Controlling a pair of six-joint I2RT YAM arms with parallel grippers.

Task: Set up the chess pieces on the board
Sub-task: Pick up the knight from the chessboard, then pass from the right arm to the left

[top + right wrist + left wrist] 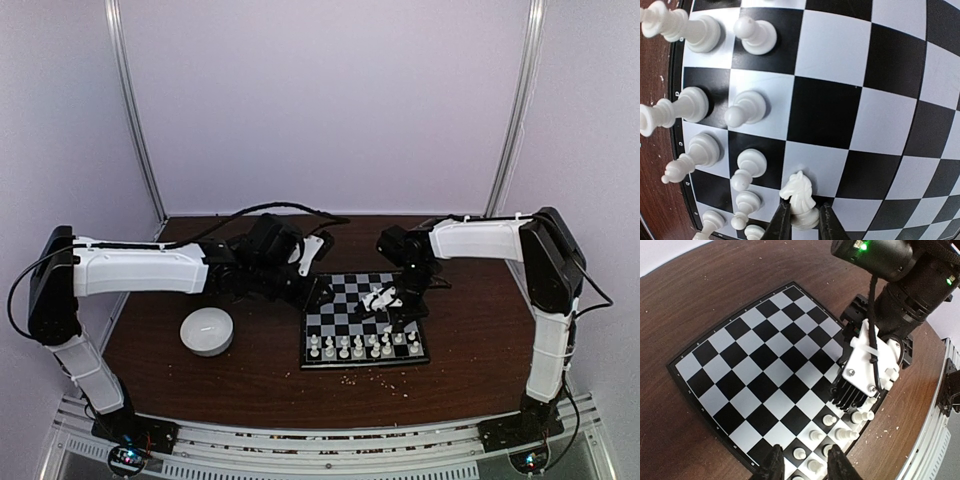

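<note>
My right gripper [801, 221] pinches the base of a white knight [798, 192], which stands on the board [880, 60]; my fingers' roots are cut off below. The other chess pieces [746, 107] stand in two rows just leftward. My left gripper [804, 452] hangs spread and empty over the edge pieces, well above the table.

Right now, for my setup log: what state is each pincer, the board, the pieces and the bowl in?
left pincer, open, empty.
right pincer, shut on the knight.
knight, upright, gripped.
other chess pieces, upright, two rows along the near edge.
board, flat on the table.
bowl, upright.
</note>
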